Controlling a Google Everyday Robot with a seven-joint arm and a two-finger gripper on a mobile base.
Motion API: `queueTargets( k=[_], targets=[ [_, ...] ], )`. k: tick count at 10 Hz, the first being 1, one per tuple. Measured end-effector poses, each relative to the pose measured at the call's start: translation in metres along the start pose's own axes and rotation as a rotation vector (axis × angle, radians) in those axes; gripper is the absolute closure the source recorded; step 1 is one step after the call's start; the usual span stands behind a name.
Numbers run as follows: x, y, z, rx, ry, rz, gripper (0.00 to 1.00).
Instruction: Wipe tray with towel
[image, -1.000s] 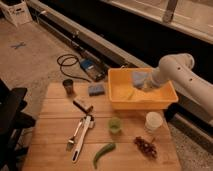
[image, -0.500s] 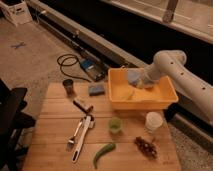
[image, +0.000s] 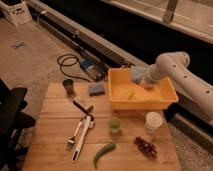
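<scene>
1. Wooden bench in the foreground, plank top. At the nearest edge: one green pepper, one dark bunch of grapes.
2. Just behind: one pair of tongs with a second utensil close alongside, kind unclear. Also one green cup and one white cup.
3. Mid-bench: one brown block, one dark metal cup, one blue sponge just left of the tray.
4. Right rear of bench: one yellow tray, open-topped, sitting flat.
5. Above the tray, far side: one towel, pale bluish, hanging from the claw. Claw up above the tray, right at the towel. It is shut.
6. Handling, as judged: towel likely soft, light and limp, apt to fold over or slip from a loose hold. Best taken at the bunched middle, with enough cloth left below to drag flat over the tray floor. Tray probably light plastic, liable to slide on the planks under a hard push.
7. Beyond the bench, on the floor: one coiled black cable, one blue box. Far left: one white crate. Dark wall behind.
</scene>
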Motion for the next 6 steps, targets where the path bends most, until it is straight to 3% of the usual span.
queueTargets(
  k=[4,6],
  targets=[
    [0.024,-0.003,0.055,0.003,-0.066,0.054,1.0],
    [0.03,0.005,0.09,-0.042,-0.101,0.074,1.0]
  ],
)
